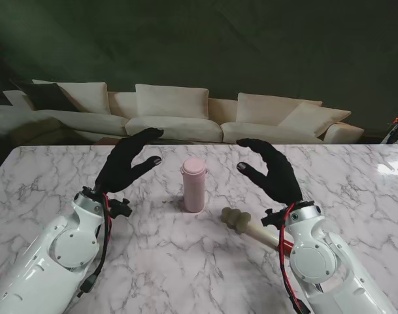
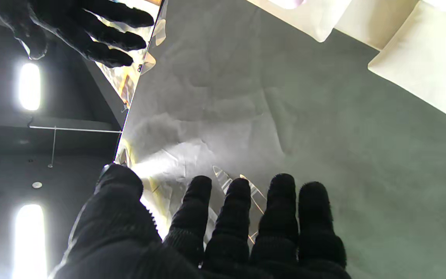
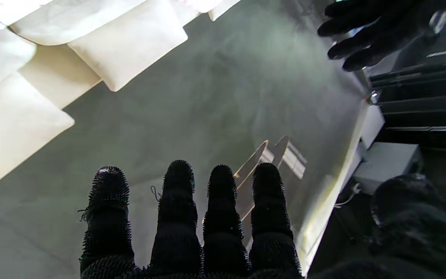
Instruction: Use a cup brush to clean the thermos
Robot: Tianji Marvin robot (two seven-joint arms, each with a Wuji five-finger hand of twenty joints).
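Note:
A pink thermos [image 1: 193, 184] stands upright at the middle of the marble table [image 1: 199, 261]. A cup brush [image 1: 246, 225] with a beige lobed sponge head and cream handle lies on the table to its right, nearer to me, its handle end hidden under my right wrist. My left hand [image 1: 125, 161] in a black glove hovers raised to the left of the thermos, fingers spread and empty. To the right of the thermos my right hand [image 1: 272, 169] is raised the same way, open, above the brush handle. Both wrist views show a bit of the thermos but no brush; each shows its own fingers [image 2: 238, 217] [image 3: 223, 209].
A cream sofa [image 1: 179, 118] with cushions runs behind the far edge of the table, in front of a dark green backdrop. A bright reflection lies on the table at the far right.

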